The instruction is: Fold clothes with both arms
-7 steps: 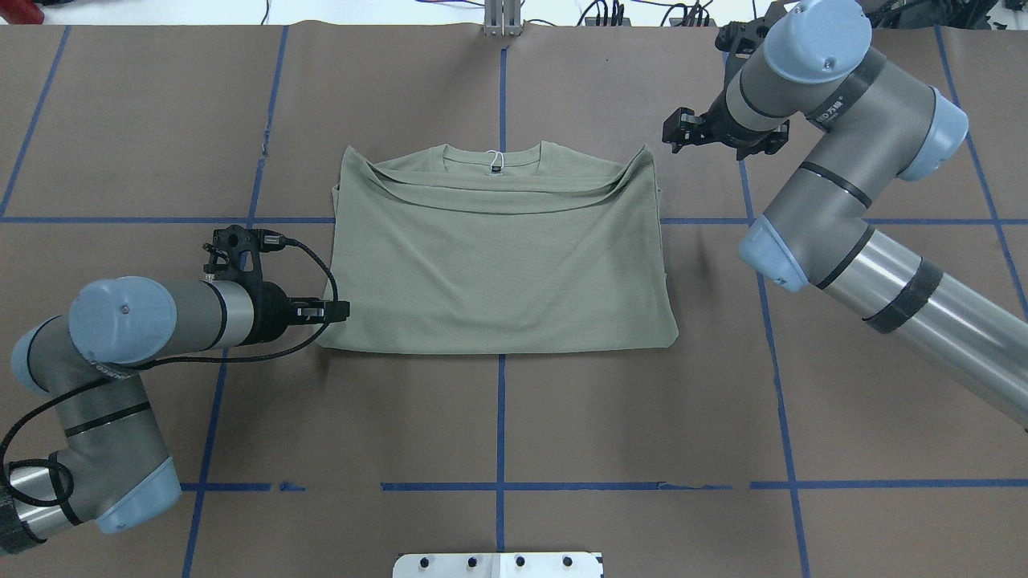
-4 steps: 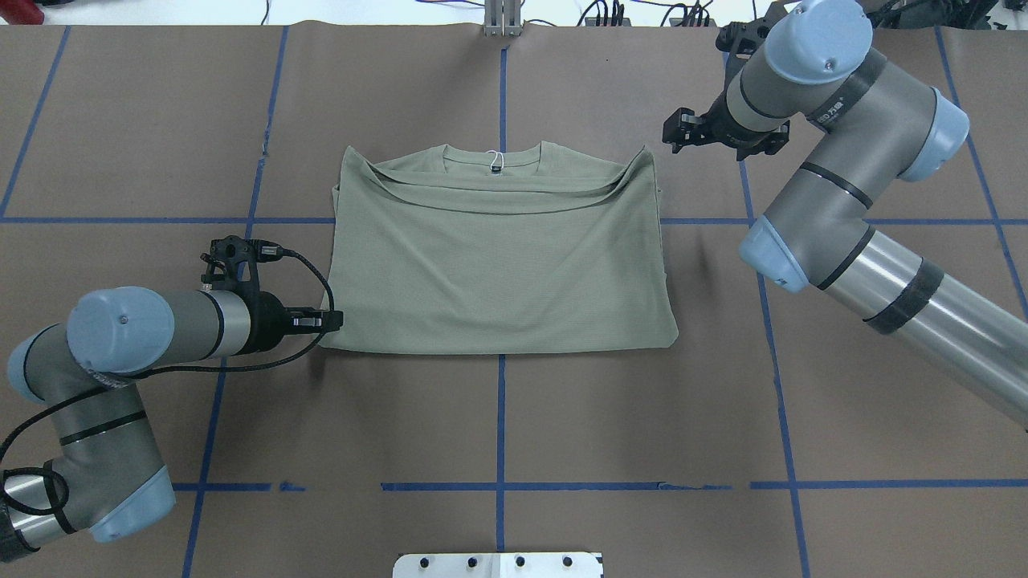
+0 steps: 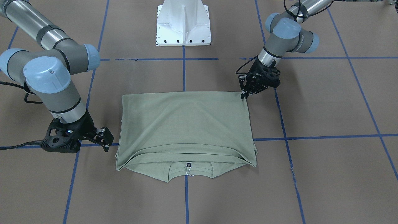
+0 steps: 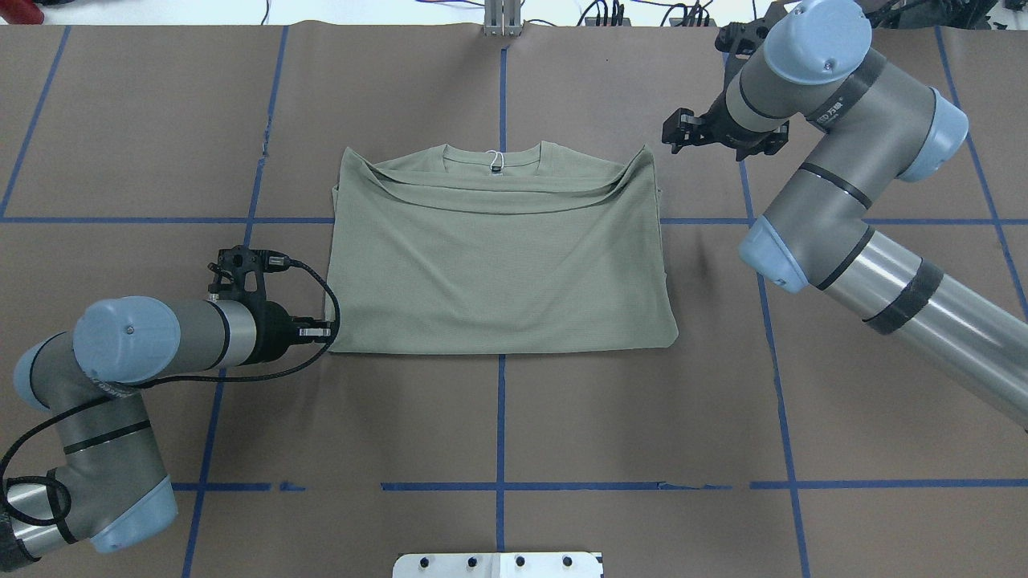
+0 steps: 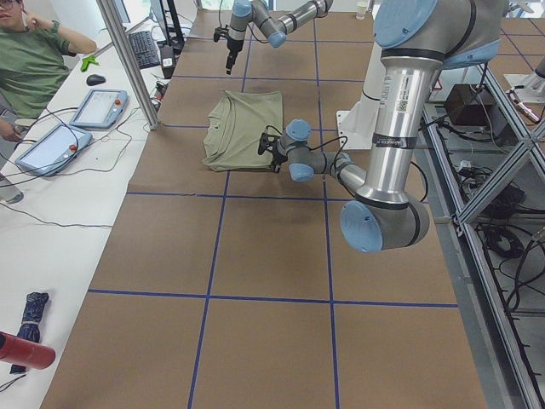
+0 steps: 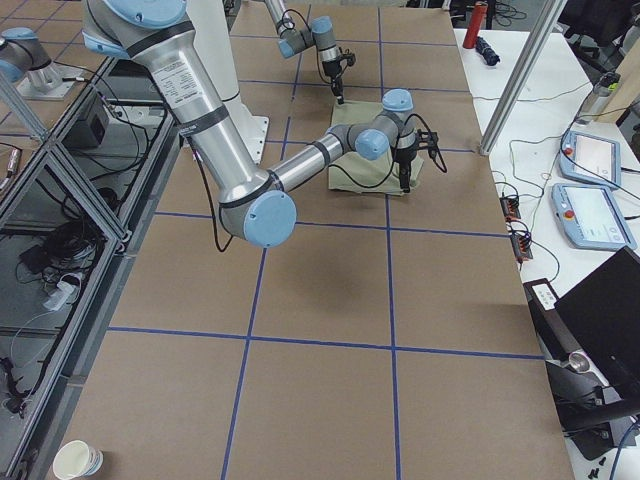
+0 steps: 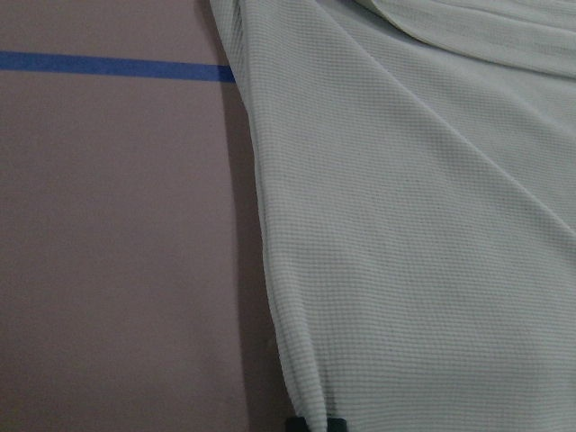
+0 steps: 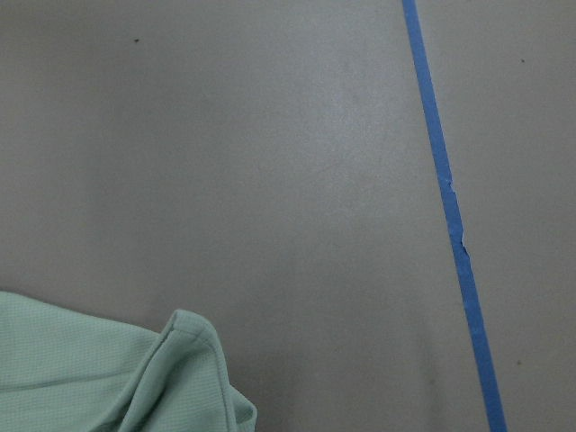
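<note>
The left gripper's [image 4: 325, 331] jaws are closing on the shirt's [image 4: 498, 257] near-left corner, to pinch it; the right gripper [image 3: 106, 139] hovers jaws open beside the far-right corner, likely to match.

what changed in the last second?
The left gripper slid toward the robot along the left edge of the shirt to its near corner, which looks nudged slightly inward. Its jaws are closing on that corner. The right gripper stayed beside the far right corner, and the fold is unchanged.
</note>
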Tool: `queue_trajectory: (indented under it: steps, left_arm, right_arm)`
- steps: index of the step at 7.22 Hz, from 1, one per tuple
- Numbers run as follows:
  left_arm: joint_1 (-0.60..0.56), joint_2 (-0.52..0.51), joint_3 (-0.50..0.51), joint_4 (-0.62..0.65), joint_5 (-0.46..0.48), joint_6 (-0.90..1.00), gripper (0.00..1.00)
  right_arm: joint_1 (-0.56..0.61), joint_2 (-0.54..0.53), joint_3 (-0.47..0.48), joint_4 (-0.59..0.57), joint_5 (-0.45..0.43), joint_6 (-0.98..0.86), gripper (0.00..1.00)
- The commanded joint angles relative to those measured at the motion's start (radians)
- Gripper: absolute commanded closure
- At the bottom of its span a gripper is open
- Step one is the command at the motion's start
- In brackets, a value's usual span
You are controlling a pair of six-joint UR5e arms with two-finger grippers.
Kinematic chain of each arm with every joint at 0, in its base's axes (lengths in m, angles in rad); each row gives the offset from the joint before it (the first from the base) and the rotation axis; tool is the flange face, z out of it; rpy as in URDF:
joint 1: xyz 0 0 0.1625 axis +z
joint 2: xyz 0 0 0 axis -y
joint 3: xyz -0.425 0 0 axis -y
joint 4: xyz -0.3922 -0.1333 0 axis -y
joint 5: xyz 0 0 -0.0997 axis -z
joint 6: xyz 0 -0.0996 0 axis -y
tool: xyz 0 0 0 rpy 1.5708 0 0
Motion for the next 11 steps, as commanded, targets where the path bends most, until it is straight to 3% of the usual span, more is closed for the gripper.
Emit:
queue_trajectory:
  steps: [1, 4, 6, 8, 11]
  left_arm:
    - [0.005, 0.002, 0.0, 0.002, 0.015, 0.004, 1.0]
    - [-0.01, 0.031, -0.025, 0.014, 0.018, 0.03, 1.0]
    - [-0.109, 0.031, 0.01, 0.023, 0.02, 0.211, 1.0]
    - [-0.263, -0.062, 0.166, 0.025, 0.018, 0.377, 1.0]
    - [-0.393, -0.396, 0.574, 0.02, 0.02, 0.485, 1.0]
  right_arm:
    - [0.0, 0.0, -0.002, 0.0, 0.0, 0.0, 0.0]
    - [-0.002, 0.0, -0.002, 0.0, -0.002, 0.002, 0.0]
    - [-0.003, 0.0, -0.002, 0.0, 0.0, -0.007, 0.0]
    - [-0.005, 0.002, 0.0, 0.0, 0.0, 0.0, 0.0]
    - [-0.005, 0.005, -0.002, 0.0, 0.0, -0.004, 0.0]
